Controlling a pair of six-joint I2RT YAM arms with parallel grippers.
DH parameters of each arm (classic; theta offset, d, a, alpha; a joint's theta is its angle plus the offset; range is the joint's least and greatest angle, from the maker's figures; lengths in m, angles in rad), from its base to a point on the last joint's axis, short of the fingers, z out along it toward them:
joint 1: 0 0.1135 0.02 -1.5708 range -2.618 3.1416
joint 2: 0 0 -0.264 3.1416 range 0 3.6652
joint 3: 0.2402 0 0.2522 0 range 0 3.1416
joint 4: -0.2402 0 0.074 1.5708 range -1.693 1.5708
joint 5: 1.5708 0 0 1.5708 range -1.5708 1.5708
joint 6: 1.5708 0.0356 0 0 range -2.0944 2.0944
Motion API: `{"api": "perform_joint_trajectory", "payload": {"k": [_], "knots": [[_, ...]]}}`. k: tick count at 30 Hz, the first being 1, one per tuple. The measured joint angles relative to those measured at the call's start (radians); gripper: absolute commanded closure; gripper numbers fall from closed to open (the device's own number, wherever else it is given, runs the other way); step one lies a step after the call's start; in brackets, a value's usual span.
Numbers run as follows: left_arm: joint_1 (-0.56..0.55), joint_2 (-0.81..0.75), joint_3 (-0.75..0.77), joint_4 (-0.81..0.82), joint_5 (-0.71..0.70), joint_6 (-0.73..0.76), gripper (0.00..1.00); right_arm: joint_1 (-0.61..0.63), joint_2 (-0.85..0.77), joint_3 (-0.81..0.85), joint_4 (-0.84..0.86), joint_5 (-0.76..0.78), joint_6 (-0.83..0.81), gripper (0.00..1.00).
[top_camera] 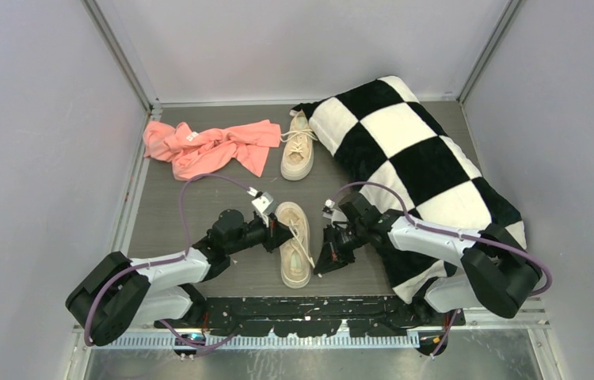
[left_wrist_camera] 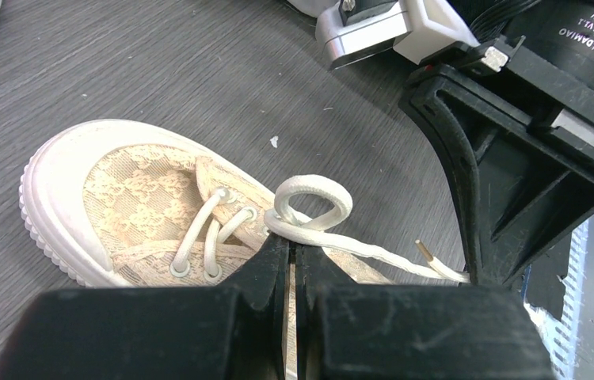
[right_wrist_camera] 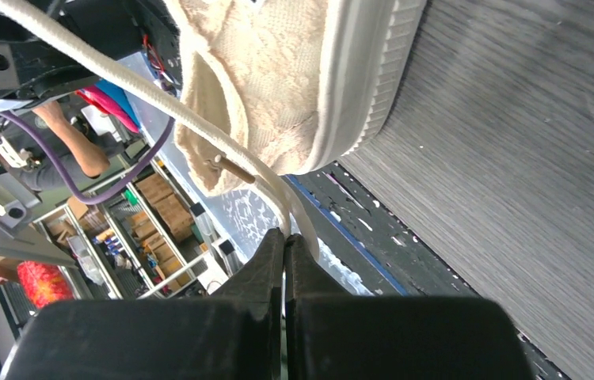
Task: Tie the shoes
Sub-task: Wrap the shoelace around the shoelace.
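Left wrist view shows the left gripper (left_wrist_camera: pixel 295 252) closed on the cream lace (left_wrist_camera: pixel 373 255). A small loop (left_wrist_camera: pixel 314 207) stands just ahead of its tips, above the near shoe (left_wrist_camera: pixel 131 198). The right gripper (right_wrist_camera: pixel 284 240) is also closed on lace, close to the brown lace tip (right_wrist_camera: pixel 232 167). This shoe lies on the surface (top_camera: pixel 199 214) between both grippers, and the far shoe (top_camera: pixel 298 146) is well beyond them. I think the left should keep its hold while the right lets go of its lace and moves to the loop slowly, evenly and low, so the loop does not collapse and the shoe does not slide.
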Motion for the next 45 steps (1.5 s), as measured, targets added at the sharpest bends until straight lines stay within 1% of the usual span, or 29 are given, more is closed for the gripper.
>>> {"api": "perform_joint_trajectory", "payload": {"k": [12,13,14,15,16,19,24,28,32,35,37,40,43,44,45], "knots": [[0.0,-0.028,0.0,-0.029,0.0,-0.002,1.0,0.0,0.056,-0.005,-0.012,0.016,-0.053,0.99],[0.0,-0.032,0.0,-0.035,0.001,-0.002,1.0,0.0,0.061,-0.005,-0.016,0.021,-0.057,0.98],[0.0,-0.037,0.0,-0.04,0.001,-0.002,1.0,0.0,0.064,-0.005,-0.021,0.026,-0.063,0.91],[0.0,-0.039,0.0,-0.044,0.001,-0.002,1.0,0.0,0.067,-0.005,-0.025,0.031,-0.068,0.79],[0.0,-0.042,0.0,-0.048,0.002,-0.002,1.0,0.0,0.069,-0.005,-0.032,0.036,-0.074,0.7],[0.0,-0.045,-0.001,-0.053,0.002,-0.002,1.0,0.0,0.069,0.003,-0.065,0.053,-0.095,0.54],[0.0,-0.045,-0.001,-0.053,0.006,-0.002,1.0,0.0,0.066,0.055,-0.148,0.098,-0.138,0.52],[0.0,-0.045,-0.001,-0.053,0.01,-0.002,1.0,-0.01,0.024,0.108,-0.215,0.13,-0.177,0.52],[0.0,-0.045,-0.001,-0.053,0.014,-0.002,1.0,-0.034,-0.048,0.142,-0.206,0.141,-0.189,0.52],[0.0,-0.045,-0.004,-0.052,0.021,-0.002,1.0,-0.067,-0.069,0.141,-0.117,0.134,-0.162,0.51],[0.0,-0.047,-0.008,-0.052,0.026,-0.002,1.0,-0.085,-0.06,0.124,-0.008,0.123,-0.117,0.5],[0.0,-0.048,-0.011,-0.052,0.032,-0.002,1.0,-0.103,-0.01,0.076,0.207,0.09,-0.025,0.49],[0.0,-0.049,-0.011,-0.052,0.035,-0.002,1.0,-0.11,0.078,0.014,0.45,0.048,0.097,0.49],[0.0,-0.05,-0.011,-0.052,0.036,-0.002,1.0,-0.11,0.109,-0.003,0.515,0.037,0.132,0.5],[0.0,-0.051,-0.011,-0.052,0.036,-0.001,1.0,-0.11,0.153,-0.025,0.609,0.023,0.182,0.54]]}}
